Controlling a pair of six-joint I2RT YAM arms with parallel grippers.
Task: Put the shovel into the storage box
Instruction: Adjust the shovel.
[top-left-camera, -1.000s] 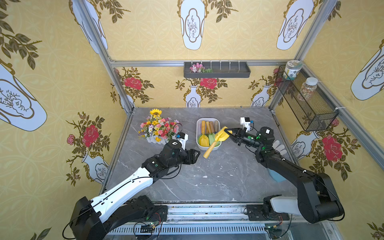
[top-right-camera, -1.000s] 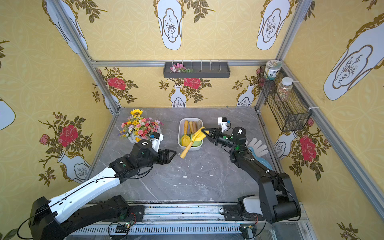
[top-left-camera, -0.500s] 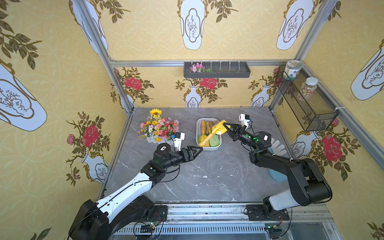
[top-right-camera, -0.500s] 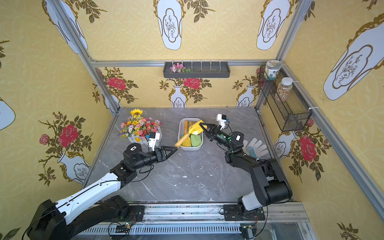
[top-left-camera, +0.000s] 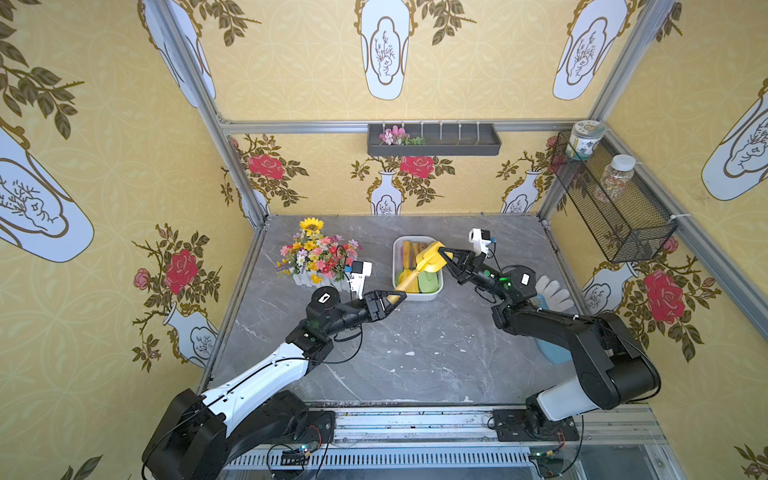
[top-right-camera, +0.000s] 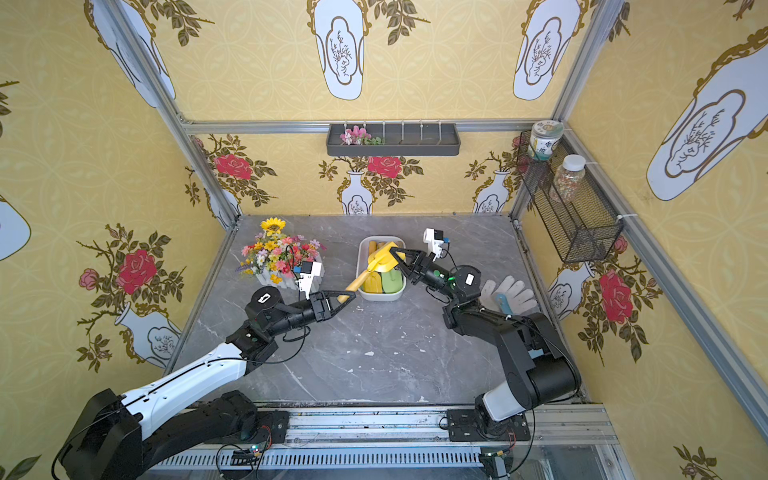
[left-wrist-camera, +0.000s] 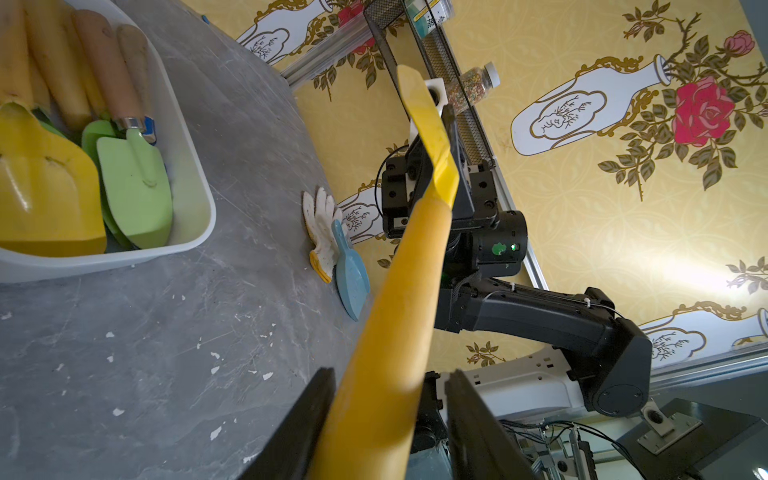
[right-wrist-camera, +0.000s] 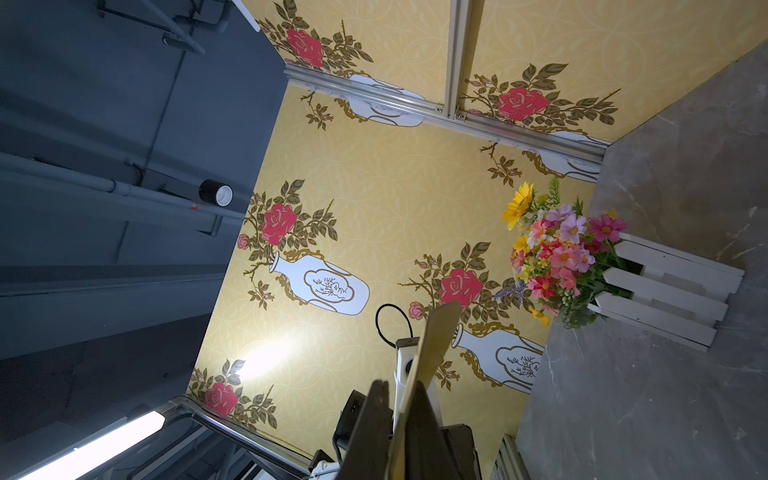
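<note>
A yellow shovel (top-left-camera: 430, 259) with a wooden handle hangs slanted over the white storage box (top-left-camera: 415, 297). My right gripper (top-left-camera: 442, 254) is shut on its blade, seen edge-on between the fingers in the right wrist view (right-wrist-camera: 436, 345). My left gripper (top-left-camera: 399, 294) has its jaws either side of the handle's end. In the left wrist view the handle (left-wrist-camera: 395, 311) lies against one finger (left-wrist-camera: 320, 399), with a narrow gap to the other. The storage box (left-wrist-camera: 195, 199) holds several small green and yellow shovels.
A flower pot in a white fence (top-left-camera: 320, 259) stands left of the box. A white glove (top-right-camera: 509, 291) and a blue scoop (top-right-camera: 501, 302) lie by the right arm. A dark grey tray (top-left-camera: 434, 143) and a wire basket (top-left-camera: 615, 208) hang on the walls.
The right gripper carried the shovel back over the box. My left gripper moved up to the handle's end, opened wide, then narrowed its jaws round it.
</note>
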